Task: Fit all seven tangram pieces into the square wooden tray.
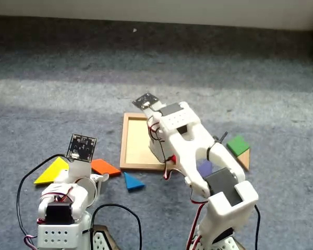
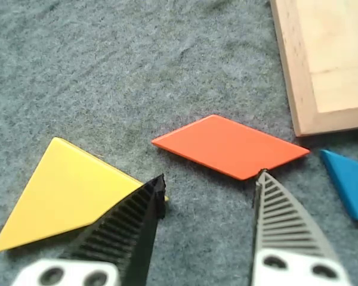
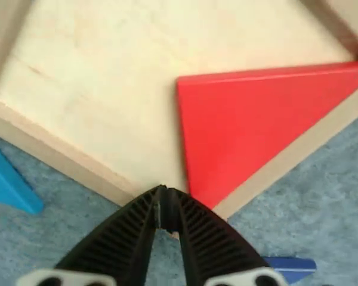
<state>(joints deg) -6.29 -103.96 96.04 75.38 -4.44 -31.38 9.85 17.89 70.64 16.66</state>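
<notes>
Left claw (image 2: pixel 212 177), spread, hangs over the orange parallelogram (image 2: pixel 230 146). Its pale tip sits at the piece's near edge, and its dark tip is just beside a corner of the yellow triangle (image 2: pixel 65 190). The step in hand appears to be the pick-up of the parallelogram. It is best done by shifting the claw forward until both tips straddle the two long edges. The claw then lowers to the counter and closes squarely, so the thin piece does not pivot or ride up. The dark tip should stay clear of the yellow triangle. A blue triangle (image 2: pixel 349 182) lies beyond the pale tip.

Right claw (image 3: pixel 166 193), pressed together and gripping nothing, is poised over the near rim of the square wooden tray (image 3: pixel 95 89). Just ahead of it, the red triangle (image 3: pixel 256 125) lies flat in the tray, its long side along one wall; the floor beside it is bare wood. Judged from this, six pieces are not yet placed, among them the green square (image 1: pixel 238 145) and tan triangle (image 1: pixel 244 159) on the counter beside the right arm.
</notes>
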